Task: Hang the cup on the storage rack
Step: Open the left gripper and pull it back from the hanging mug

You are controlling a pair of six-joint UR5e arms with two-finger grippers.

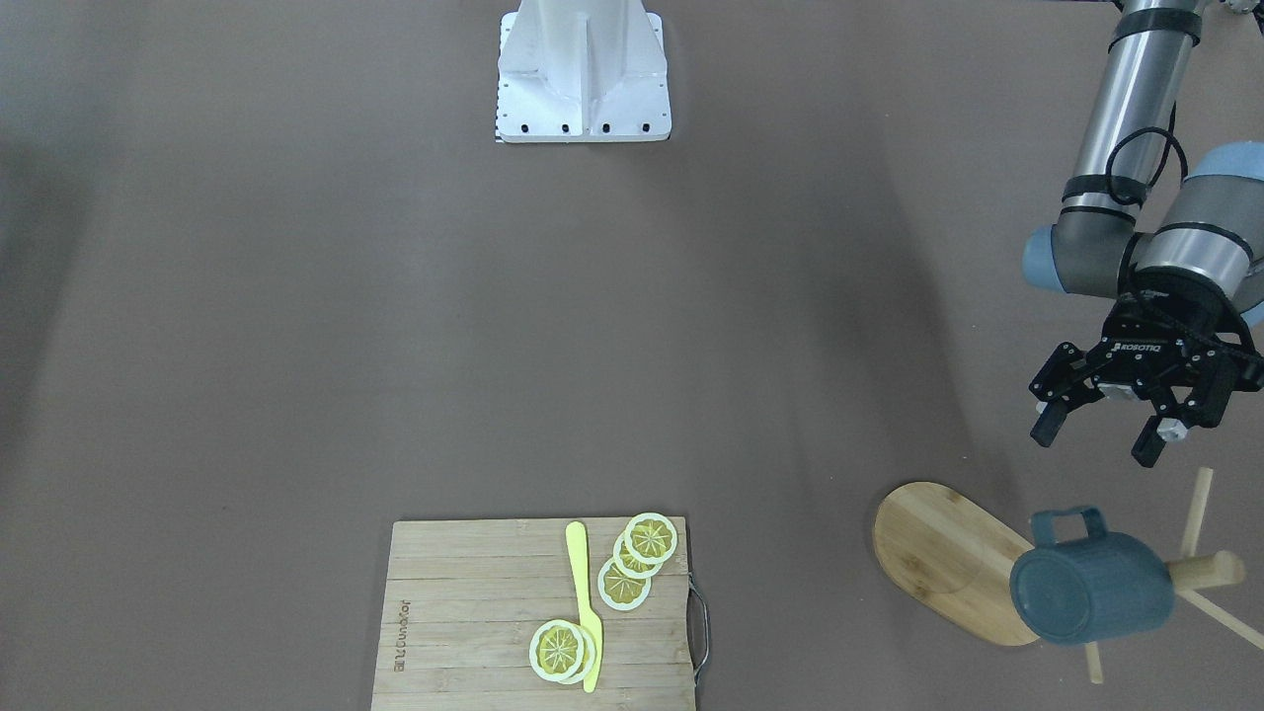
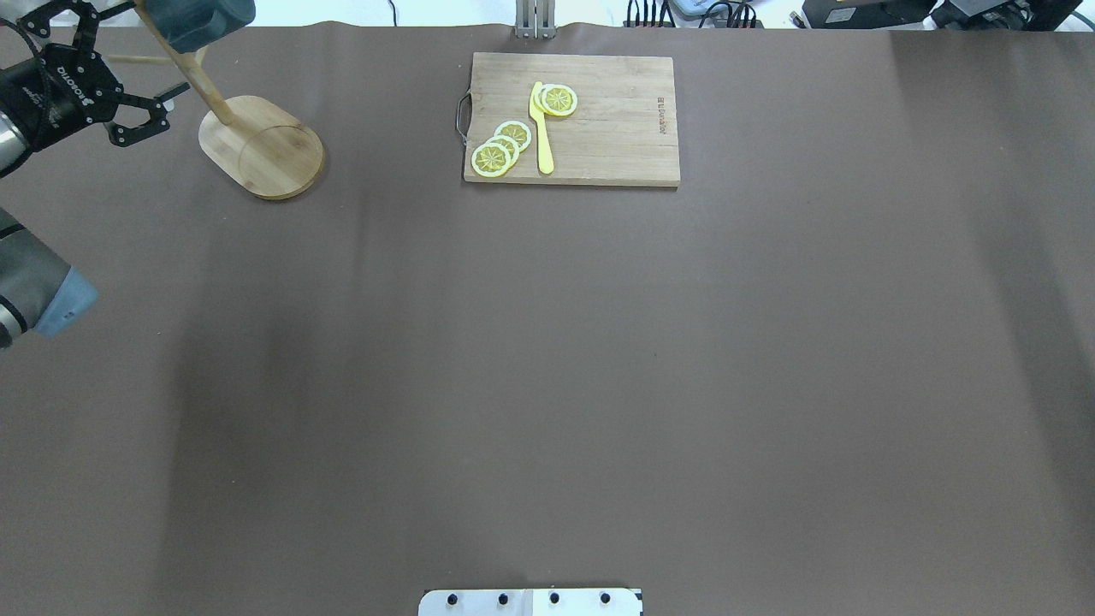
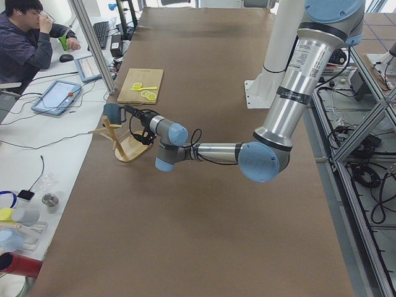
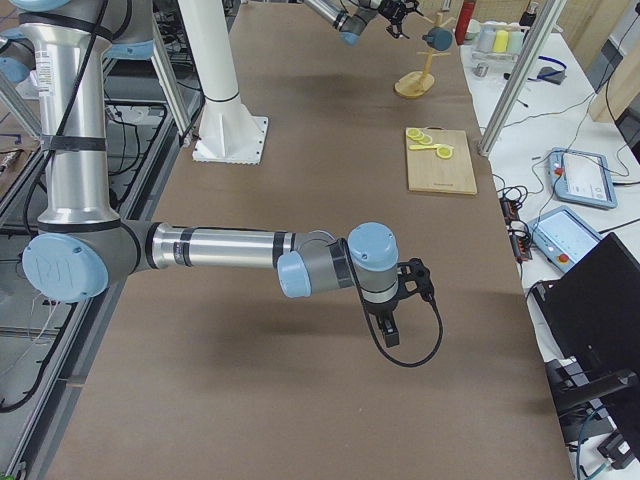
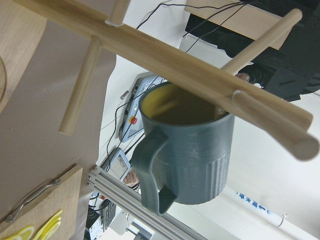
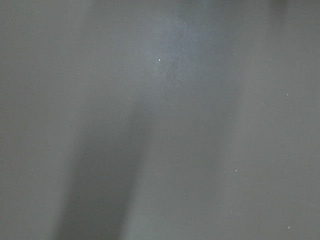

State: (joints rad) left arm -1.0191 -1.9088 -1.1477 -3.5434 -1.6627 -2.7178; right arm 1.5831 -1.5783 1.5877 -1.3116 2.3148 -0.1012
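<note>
The blue-grey cup (image 1: pixel 1091 588) with a mustard-yellow inside hangs on the wooden storage rack (image 1: pixel 948 558). In the left wrist view a thin peg runs into the mouth of the cup (image 5: pixel 195 150), and its loop handle hangs free of the pegs. The rack's post (image 5: pixel 165 50) crosses that view. My left gripper (image 1: pixel 1096 439) is open and empty, beside the rack and apart from the cup. In the overhead view the left gripper (image 2: pixel 141 51) is next to the rack's base (image 2: pixel 265 150). My right gripper (image 4: pixel 392 335) shows only in the exterior right view; it is open and empty.
A rectangular bamboo cutting board (image 1: pixel 464 612) with lemon slices (image 1: pixel 637 558) and a yellow knife (image 1: pixel 585 602) lies at the table's far edge from the robot. The white robot base (image 1: pixel 583 69) stands at the near edge. A seated operator (image 3: pixel 28 37) is beyond the table.
</note>
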